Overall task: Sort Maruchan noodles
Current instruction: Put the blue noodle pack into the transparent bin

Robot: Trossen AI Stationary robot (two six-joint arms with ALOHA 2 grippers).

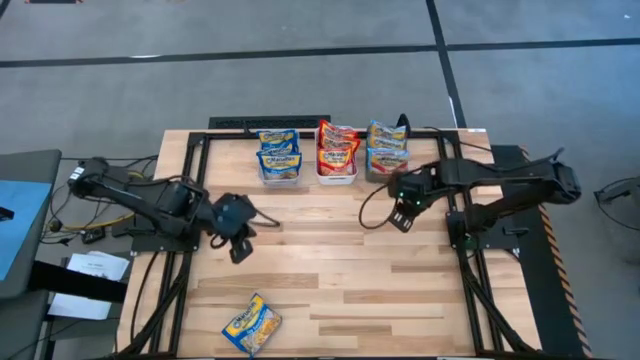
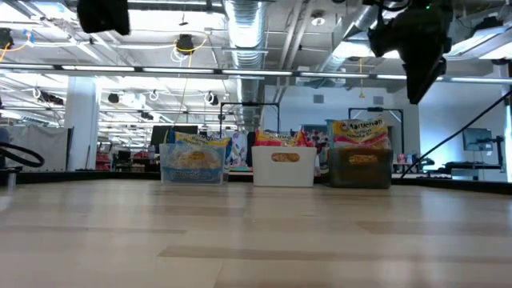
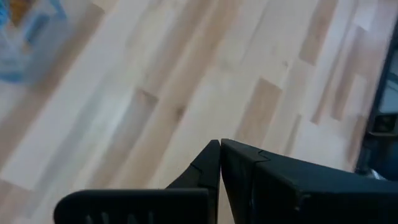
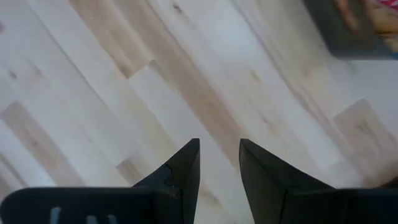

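One loose packet (image 1: 251,325) near the table's front edge: left gripper (image 1: 240,246), shut, should open and descend squarely; right gripper (image 1: 402,216) apart, empty.

Most Maruchan noodles (image 1: 333,150) stand upright, grouped by wrapper colour, at my table's 12 o'clock edge. One blue-and-yellow packet (image 1: 251,324) lies flat, tilted, at 7 o'clock.

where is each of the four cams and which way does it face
high: overhead, looking down on the wooden table, both arms, three bins.
low: table height, looking level at the bins; arms hang above.
left wrist: past shut left gripper at bare wood.
right wrist: past open right gripper at wood.
shared: high and low both show the white plastic bin.
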